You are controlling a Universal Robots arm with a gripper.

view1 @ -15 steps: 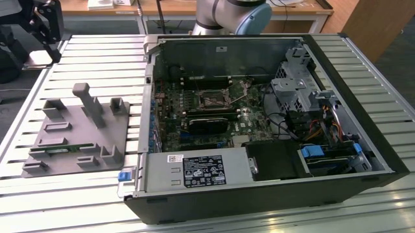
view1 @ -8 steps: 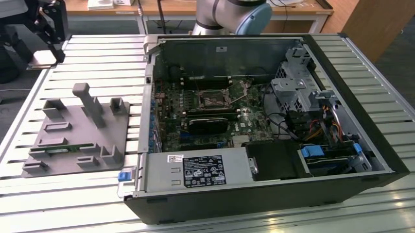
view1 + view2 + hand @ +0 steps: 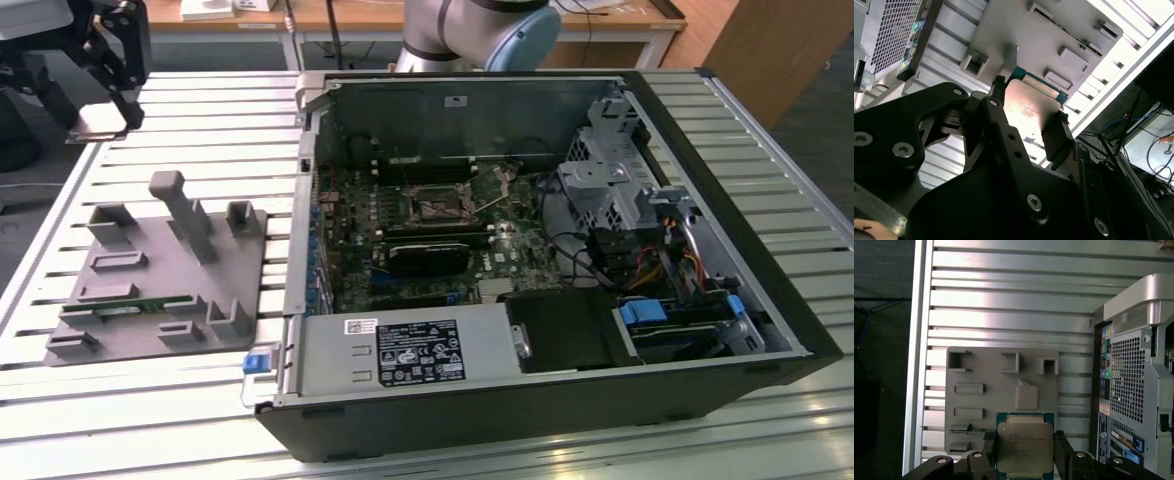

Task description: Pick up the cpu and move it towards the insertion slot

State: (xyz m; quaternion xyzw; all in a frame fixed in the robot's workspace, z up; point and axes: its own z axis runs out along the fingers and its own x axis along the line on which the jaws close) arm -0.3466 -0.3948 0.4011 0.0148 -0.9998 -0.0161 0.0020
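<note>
The tool (image 3: 1024, 447) grips the cpu (image 3: 1025, 440) by opposite edges, clear above fixture plate (image 3: 989, 405).

Fixture plate (image 3: 147, 290) on table (image 3: 200, 105), exterior view's left of PC case (image 3: 747, 190); insertion slot (image 3: 437, 207) inside case; cpu (image 3: 98, 125) held aloft behind plate.

I see a ribbed silver aluminium table (image 3: 160, 420) catching bright glare, a light wooden desk (image 3: 347, 15) behind it, and dark grey floor (image 3: 814, 130) at the exterior view's right.
</note>
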